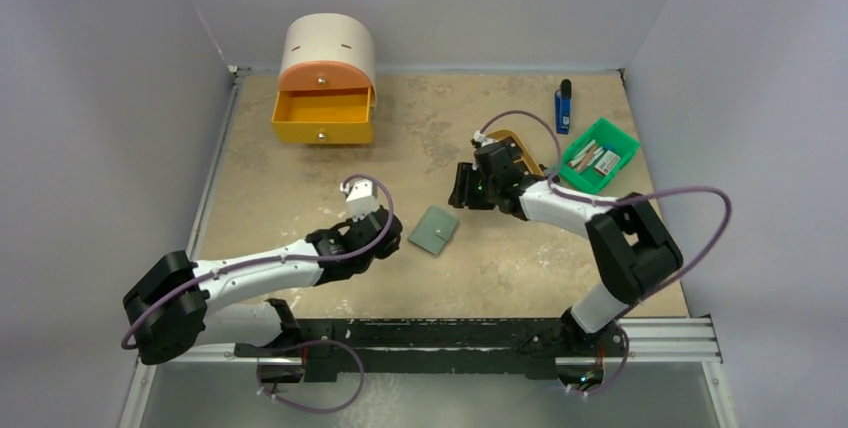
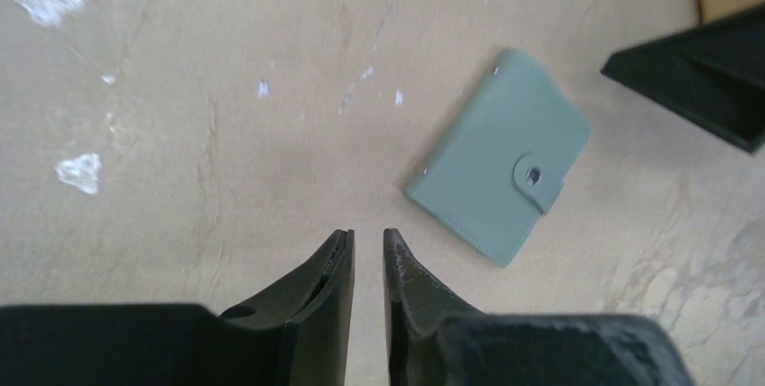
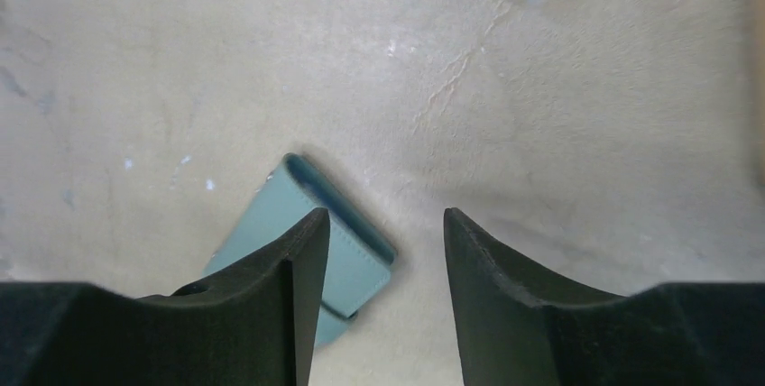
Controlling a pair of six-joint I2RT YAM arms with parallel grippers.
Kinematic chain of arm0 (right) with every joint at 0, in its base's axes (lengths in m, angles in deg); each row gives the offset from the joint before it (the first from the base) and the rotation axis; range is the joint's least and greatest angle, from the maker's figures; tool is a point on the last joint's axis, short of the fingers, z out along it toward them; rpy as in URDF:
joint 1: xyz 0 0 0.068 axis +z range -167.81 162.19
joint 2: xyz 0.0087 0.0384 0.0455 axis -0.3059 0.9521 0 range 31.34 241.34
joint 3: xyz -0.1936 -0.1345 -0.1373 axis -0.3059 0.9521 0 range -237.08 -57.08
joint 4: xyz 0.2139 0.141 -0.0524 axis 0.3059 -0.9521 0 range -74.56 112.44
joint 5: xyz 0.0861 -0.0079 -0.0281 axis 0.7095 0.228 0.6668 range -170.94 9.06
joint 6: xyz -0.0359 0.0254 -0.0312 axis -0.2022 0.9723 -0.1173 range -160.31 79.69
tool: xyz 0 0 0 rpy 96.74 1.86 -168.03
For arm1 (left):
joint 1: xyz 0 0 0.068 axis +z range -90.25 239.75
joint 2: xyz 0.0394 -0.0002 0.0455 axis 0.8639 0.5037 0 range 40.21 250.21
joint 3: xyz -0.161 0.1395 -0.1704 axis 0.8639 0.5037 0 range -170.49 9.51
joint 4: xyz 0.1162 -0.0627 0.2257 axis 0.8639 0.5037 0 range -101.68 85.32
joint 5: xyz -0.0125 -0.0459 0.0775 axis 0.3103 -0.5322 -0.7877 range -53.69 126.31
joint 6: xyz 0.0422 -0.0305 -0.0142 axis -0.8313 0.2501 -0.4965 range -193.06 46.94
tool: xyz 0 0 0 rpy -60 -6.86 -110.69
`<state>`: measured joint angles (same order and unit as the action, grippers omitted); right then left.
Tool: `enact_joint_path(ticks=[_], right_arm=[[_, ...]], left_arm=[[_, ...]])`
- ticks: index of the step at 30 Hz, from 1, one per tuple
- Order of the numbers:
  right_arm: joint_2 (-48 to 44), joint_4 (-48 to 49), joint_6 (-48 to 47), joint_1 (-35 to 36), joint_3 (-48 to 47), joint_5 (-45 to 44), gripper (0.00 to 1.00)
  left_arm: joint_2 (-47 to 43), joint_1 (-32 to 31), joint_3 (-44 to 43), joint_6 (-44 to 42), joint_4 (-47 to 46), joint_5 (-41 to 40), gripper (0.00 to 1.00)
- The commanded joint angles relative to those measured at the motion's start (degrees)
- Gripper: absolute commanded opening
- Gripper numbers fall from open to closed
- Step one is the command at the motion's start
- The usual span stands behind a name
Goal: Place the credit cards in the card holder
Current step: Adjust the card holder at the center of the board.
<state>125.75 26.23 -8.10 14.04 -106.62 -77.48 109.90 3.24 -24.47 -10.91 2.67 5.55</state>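
Card holder (image 2: 492,174) flat on tabletop (image 2: 225,133)

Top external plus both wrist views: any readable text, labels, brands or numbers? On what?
None can be read in any view.
The card holder: plain grey-green cover with a snap tab, no print.
The packets in the green bin: some markings, too small to read.
The blue stick and the orange drawer box: no legible label.
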Motion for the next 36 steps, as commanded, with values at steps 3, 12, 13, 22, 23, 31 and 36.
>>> enact_joint_path(ticks=[3,12,13,22,23,31,36], right_arm=[[-13.4,-2.4,0.5,0.3,2.7,-0.1,0.54],[-12.3,10.4,13.0,1.2,12.9,13.2,0.55],[-12.2,11.3,13.6,1.1,13.4,13.1,0.57],[-7.5,10.9,12.8,1.1,11.7,13.3,0.64],[-6.7,10.9,12.1,1.1,11.0,13.5,0.63],[-1.4,6.7,5.6,1.0,3.6,13.2,0.56],[1.0,3.5,1.1,1.1,-1.2,12.1,0.54]], left_arm=[[1.0,8.3,-5.1,-7.4,-5.9,1.4,0.24],[13.0,13.0,-5.0,-7.4,-27.5,19.7,0.37],[13.7,12.9,-4.7,-7.0,-28.2,19.9,0.39],[17.2,12.6,2.8,-3.3,-36.4,25.0,0.5],[17.2,12.3,4.0,-2.7,-37.6,25.5,0.49],[16.7,8.0,9.2,0.9,-43.9,25.8,0.4],[13.1,5.7,9.7,0.9,-40.5,21.9,0.34]])
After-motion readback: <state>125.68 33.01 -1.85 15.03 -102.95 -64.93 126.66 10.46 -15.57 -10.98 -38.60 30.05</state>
